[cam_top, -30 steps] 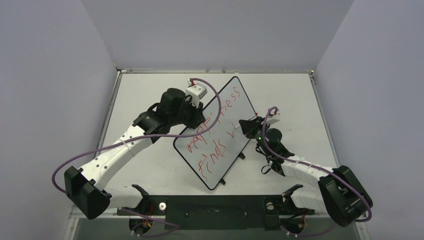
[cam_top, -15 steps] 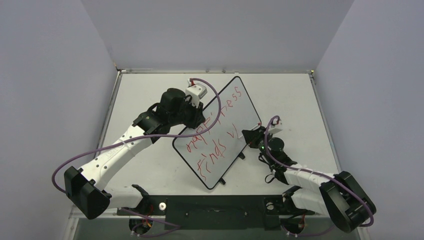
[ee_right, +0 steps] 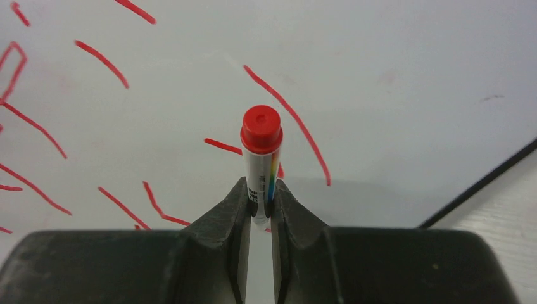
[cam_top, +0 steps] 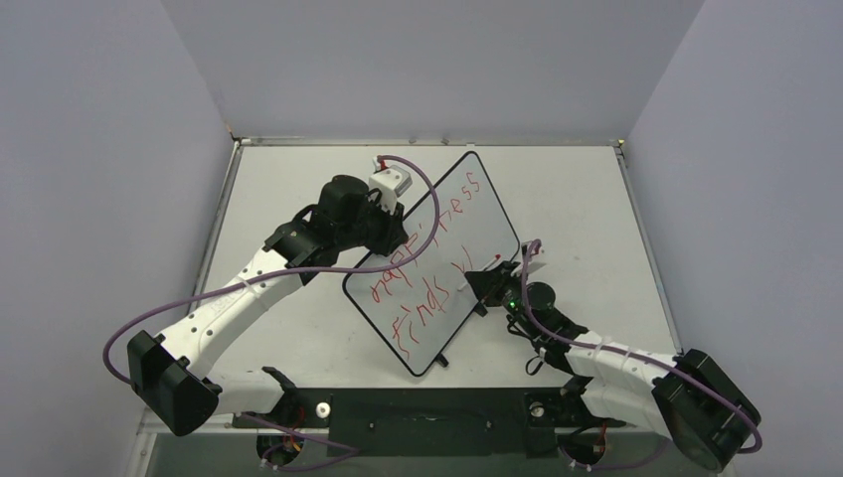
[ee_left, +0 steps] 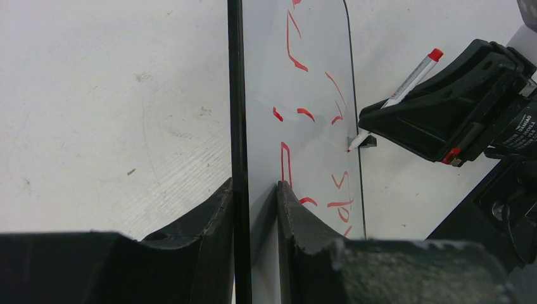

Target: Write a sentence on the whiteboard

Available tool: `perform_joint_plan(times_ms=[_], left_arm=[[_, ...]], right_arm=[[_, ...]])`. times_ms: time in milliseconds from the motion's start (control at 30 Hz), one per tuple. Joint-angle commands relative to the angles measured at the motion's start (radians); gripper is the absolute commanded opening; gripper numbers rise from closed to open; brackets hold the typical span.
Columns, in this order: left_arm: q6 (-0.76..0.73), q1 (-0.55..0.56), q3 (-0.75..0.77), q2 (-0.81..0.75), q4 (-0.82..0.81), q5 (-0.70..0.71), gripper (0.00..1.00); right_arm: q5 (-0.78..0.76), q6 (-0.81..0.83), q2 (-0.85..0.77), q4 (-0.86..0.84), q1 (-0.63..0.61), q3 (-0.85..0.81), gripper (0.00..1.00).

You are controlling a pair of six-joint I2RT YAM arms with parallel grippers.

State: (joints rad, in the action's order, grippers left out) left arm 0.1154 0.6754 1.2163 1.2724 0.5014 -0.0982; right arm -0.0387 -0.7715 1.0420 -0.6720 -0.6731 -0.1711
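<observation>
The whiteboard (cam_top: 489, 237) is propped on edge, slanting across the table. My left gripper (cam_top: 400, 235) is shut on its far-left rim, and the left wrist view shows the jaws (ee_left: 253, 191) pinching the black rim. The sentence (cam_top: 433, 295) is red lettering in two rough lines. My right gripper (cam_top: 485, 285) is shut on a white marker with a red end (ee_right: 261, 158), held point-down just off the board. In the left wrist view the marker (ee_left: 405, 82) hovers over the board near its right rim. Fresh red strokes (ee_right: 291, 120) lie just past the marker.
The matte white table (cam_top: 577, 199) is walled by grey panels on three sides. Two small black clips (cam_top: 480, 310) (cam_top: 444, 360) stick out of the board's lower right edge. Purple cables loop off both arms. A black mounting bar (cam_top: 418, 407) runs along the near edge.
My right arm has slid toward the near edge and a little left along the board with the marker. The red stroke after "finds" has grown longer. The left arm and the board stay put.
</observation>
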Motion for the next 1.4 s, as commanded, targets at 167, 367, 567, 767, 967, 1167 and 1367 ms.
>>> perform_joint_plan(times_ms=[167, 367, 567, 767, 967, 1167, 1367], left_arm=[[-0.088, 0.001, 0.002, -0.029, -0.017, 0.059, 0.0], [-0.088, 0.0, 0.002, -0.028, -0.017, 0.059, 0.0], [-0.088, 0.0, 0.003, -0.028, -0.017, 0.056, 0.0], [-0.088, 0.0, 0.004, -0.028, -0.018, 0.056, 0.0], [-0.088, 0.001, 0.003, -0.028, -0.017, 0.055, 0.0], [-0.087, 0.001, 0.003, -0.029, -0.017, 0.055, 0.0], [-0.087, 0.0, 0.002, -0.032, -0.018, 0.054, 0.0]], right_arm=[[-0.021, 0.033, 0.004, 0.037, -0.026, -0.176, 0.0], [-0.042, 0.068, -0.099, 0.16, -0.026, -0.213, 0.0], [-0.076, 0.08, -0.185, 0.222, 0.049, -0.173, 0.0], [-0.026, 0.071, -0.175, 0.205, 0.168, -0.162, 0.0], [0.043, 0.074, -0.083, 0.147, 0.205, -0.209, 0.0], [0.093, 0.059, 0.017, 0.068, 0.205, -0.243, 0.0], [0.101, 0.066, 0.049, 0.062, 0.205, -0.277, 0.0]])
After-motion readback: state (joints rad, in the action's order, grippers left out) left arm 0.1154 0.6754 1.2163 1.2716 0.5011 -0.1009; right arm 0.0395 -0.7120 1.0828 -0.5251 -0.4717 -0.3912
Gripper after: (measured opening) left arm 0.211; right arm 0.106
